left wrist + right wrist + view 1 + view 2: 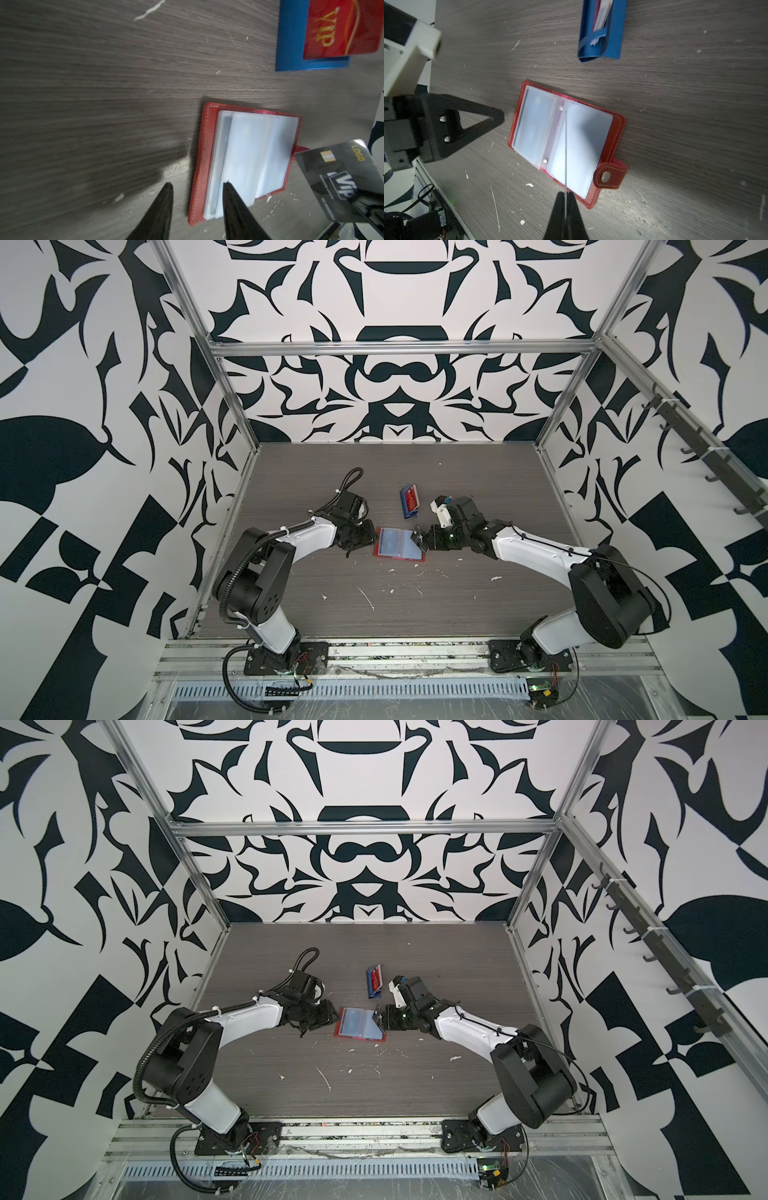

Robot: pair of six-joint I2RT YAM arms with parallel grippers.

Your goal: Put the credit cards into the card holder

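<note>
Our right fingers (557, 218) clenched the dark card (340, 176) over the open card holder (616, 128), not yet in. Our left fingers (160, 212) stood apart, empty; the red card (340, 29) sat in the blue rack (291, 41).

Dark wood-grain tabletop (291, 472) with open red card holder (395, 543), blue rack (404, 508), white flecks (368, 600).

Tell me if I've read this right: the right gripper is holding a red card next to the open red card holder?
Only the colour is wrong. The right gripper holds a dark card, not a red one, next to the open red card holder; the left wrist view shows it. The red card sits in the blue rack.
</note>
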